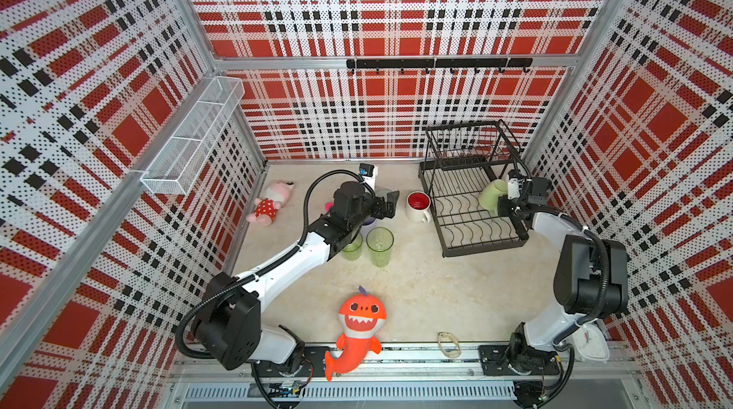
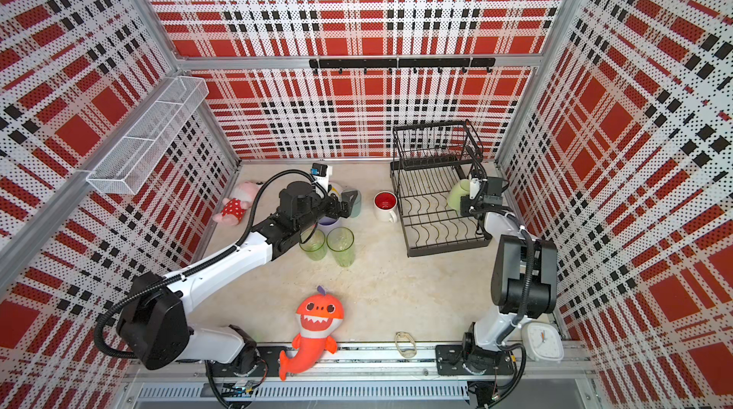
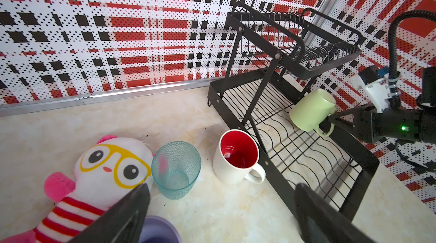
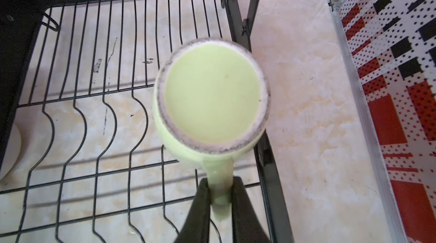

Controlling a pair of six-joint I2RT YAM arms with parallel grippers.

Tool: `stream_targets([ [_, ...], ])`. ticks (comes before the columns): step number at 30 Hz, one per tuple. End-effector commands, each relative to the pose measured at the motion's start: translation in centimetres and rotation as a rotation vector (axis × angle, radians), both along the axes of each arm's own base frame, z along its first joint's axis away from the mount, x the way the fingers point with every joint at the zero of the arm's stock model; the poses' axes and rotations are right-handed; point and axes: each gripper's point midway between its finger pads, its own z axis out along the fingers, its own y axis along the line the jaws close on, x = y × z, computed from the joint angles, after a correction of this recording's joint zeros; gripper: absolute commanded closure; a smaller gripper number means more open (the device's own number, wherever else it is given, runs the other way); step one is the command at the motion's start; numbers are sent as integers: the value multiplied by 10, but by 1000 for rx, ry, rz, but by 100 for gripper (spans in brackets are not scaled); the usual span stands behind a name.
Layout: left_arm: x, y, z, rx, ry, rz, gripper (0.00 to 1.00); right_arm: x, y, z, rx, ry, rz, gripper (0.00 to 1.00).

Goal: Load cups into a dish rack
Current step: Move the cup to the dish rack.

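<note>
Right gripper (image 4: 220, 190) is clamped on the handle of the pale-green mug (image 4: 212, 98), and I see both fingers pinching the handle loop. The mug is tipped with its base toward the wrist and its mouth angled down at the dish rack (image 1: 486, 246). It sits over the rack's lower tier, by the edge nearest the right arm, under the raised upper basket. I can't tell if it touches the wires.

Left gripper (image 3: 221, 188) is spread wide with nothing between the jaws. It hovers off the rack's far side from the right arm.

The white red-lined mug (image 3: 237, 157) stands upright, just beside that side of the rack. The teal cup (image 3: 175, 171) is upright, one step further from the rack. The lavender cup (image 3: 158, 230) is under the left gripper, partly hidden. Two green tumblers (image 1: 379, 246) stand upright together, well out from the rack's front corner.
</note>
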Motion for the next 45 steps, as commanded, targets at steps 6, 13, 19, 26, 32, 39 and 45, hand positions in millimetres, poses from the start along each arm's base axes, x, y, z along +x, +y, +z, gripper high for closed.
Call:
stream_targets([
  [6,-4,1,11,-7,-31,-1,2,-2,-3,25,-187,-98,-52,85],
  [13,-4,1,9,-5,-27,-2,2,1,-5,23,-218,-107,-84,86],
  [19,-5,3,7,-2,-25,1,2,2,1,15,-155,-95,-98,88],
  [26,-5,3,5,-1,-23,1,2,5,11,10,-156,-80,-93,78],
  [32,-7,5,7,-2,-28,3,2,0,8,15,-194,-84,-86,58],
  [39,-8,3,11,-13,-29,-3,2,-8,14,31,-154,-93,-76,40],
  [45,-7,10,20,-7,-44,25,2,-29,23,37,-37,-83,-101,31],
])
